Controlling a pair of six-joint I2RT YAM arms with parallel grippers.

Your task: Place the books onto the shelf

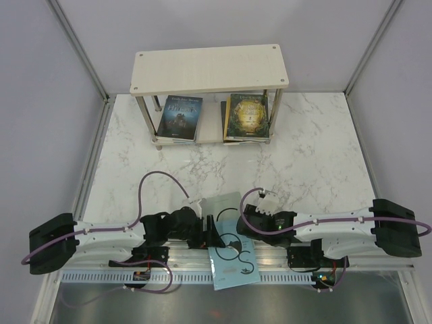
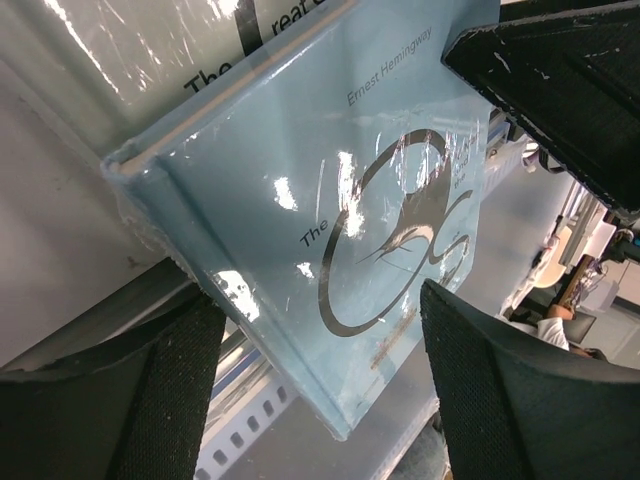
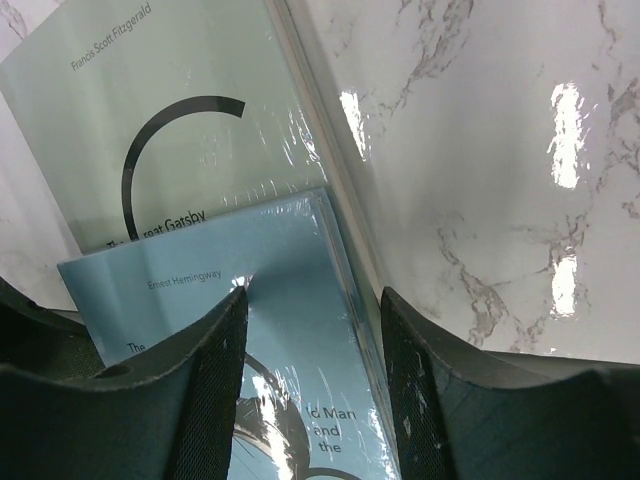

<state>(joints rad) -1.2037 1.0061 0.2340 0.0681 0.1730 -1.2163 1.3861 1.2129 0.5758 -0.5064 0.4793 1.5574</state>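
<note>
The blue book (image 1: 233, 264) lies flat on a green book (image 1: 221, 202) at the table's (image 1: 317, 162) near edge. It half overhangs, with its long axis running toward the shelf (image 1: 209, 67). It looks thin, light, stiff and slick in its plastic wrap, so it is best pinched at the overhang. The left gripper (image 2: 320, 305) and right gripper (image 3: 315, 300) stand open astride it, seemingly clamping nothing.

A pale blue book (image 3: 290, 310) overlaps a pale green book (image 3: 170, 120) on the marble bench (image 3: 480, 150). The right hand (image 3: 315, 310) gapes above them.
</note>
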